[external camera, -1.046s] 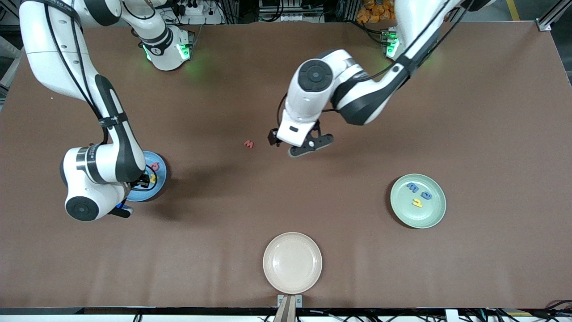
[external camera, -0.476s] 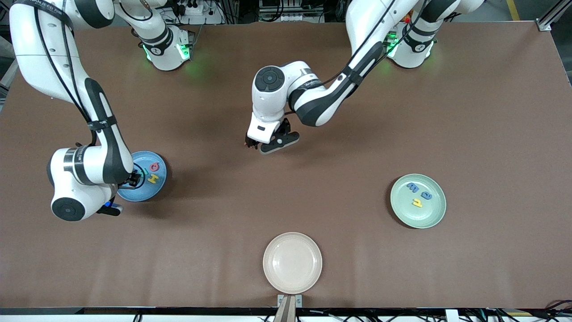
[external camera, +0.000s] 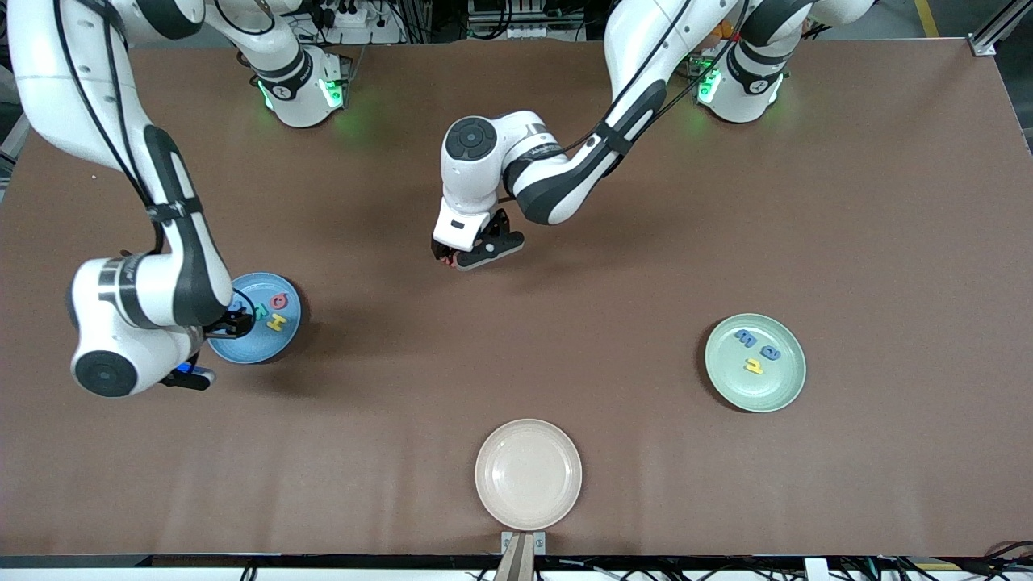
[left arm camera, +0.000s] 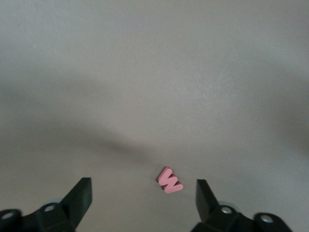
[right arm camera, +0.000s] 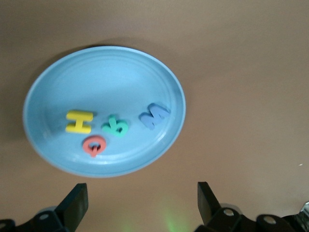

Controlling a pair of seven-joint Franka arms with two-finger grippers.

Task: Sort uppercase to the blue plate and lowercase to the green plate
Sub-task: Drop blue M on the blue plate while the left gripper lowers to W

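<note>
My left gripper [external camera: 453, 257] is hovering low over the middle of the brown table [external camera: 847, 202], fingers [left arm camera: 83, 193] spread wide, with the red lowercase w [left arm camera: 170, 180] lying flat on the bare cloth between them and touching neither. In the front view the left arm hides almost all of that letter. I judge this to be the pick of the last loose letter: the next move calls for me to be dropping straight down until the pads bracket the thin foam, then closing gently, since a piece this flat could slide or tip out of a careless pinch.

My right gripper [external camera: 230, 323] is moving over the rim of the blue plate [right arm camera: 159, 82] at the right arm's end of the table, its fingers [right arm camera: 72, 205] likewise spread and holding nothing. In that plate are lying the yellow H [right arm camera: 79, 121], teal R [right arm camera: 115, 126], red Q [right arm camera: 94, 146] and blue M [right arm camera: 154, 115], so the uppercase sorting looks finished and this arm is drawing back from the plate.

At the left arm's end, the green plate [external camera: 787, 383] is carrying the blue m [external camera: 746, 338], blue a [external camera: 771, 353] and a yellow r-like letter [external camera: 754, 366]; the w belongs there. An empty cream plate [external camera: 528, 474] is sitting nearest the front camera.
</note>
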